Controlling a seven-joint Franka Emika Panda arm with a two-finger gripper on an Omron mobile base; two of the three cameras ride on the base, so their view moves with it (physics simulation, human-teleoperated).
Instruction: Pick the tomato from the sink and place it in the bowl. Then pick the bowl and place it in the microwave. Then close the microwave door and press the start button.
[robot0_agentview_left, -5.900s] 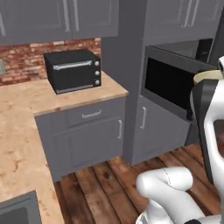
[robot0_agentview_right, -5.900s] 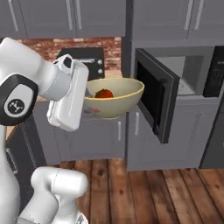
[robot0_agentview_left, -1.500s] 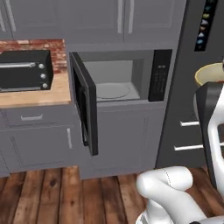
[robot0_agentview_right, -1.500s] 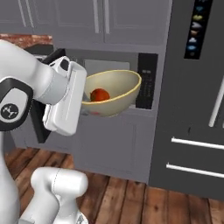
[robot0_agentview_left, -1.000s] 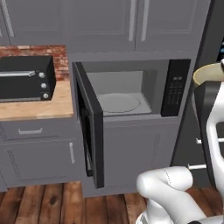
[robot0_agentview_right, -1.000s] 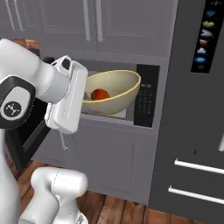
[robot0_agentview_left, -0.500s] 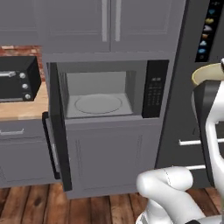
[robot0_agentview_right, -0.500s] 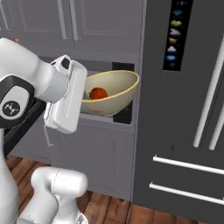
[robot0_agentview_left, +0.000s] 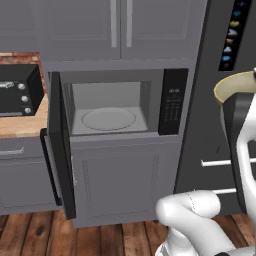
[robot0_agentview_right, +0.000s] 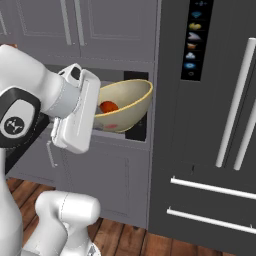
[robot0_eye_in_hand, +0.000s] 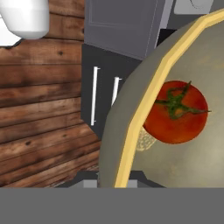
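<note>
- Plainly, the gripper (robot0_agentview_right: 98, 116) is clamped on the near rim of the bowl (robot0_agentview_right: 126, 105), and the bowl is held up in the air, tilted, in front of the microwave; in the hand view the yellow rim (robot0_eye_in_hand: 148, 105) is seen running up from between the finger tips.
- The tomato (robot0_agentview_right: 108, 106) is carried inside the bowl, resting against the wall nearest the gripper — its green stem is seen turned toward the camera in the hand view (robot0_eye_in_hand: 176, 112).
- In the left base view only a slice of the bowl's rim (robot0_agentview_left: 235, 84) is seen, at the right edge, above the arm.
- The microwave (robot0_agentview_left: 117, 102) is set into the grey cabinet run, its cavity exposed, and the round turntable plate (robot0_agentview_left: 108, 119) is seen lying bare on its floor.
- The microwave door (robot0_agentview_left: 61, 145) is swung wide to the left, edge-on to the camera, with its dark handle (robot0_agentview_left: 49, 165) on the outer side.
- The black keypad panel (robot0_agentview_left: 173, 102) is fixed at the right edge of the cavity.
- A black toaster oven (robot0_agentview_left: 18, 90) is stood on the wooden counter (robot0_agentview_left: 22, 124) — at its right end, just beside the door.
- A dark refrigerator (robot0_agentview_right: 215, 120) with long pale handles is placed to the right of the microwave.
</note>
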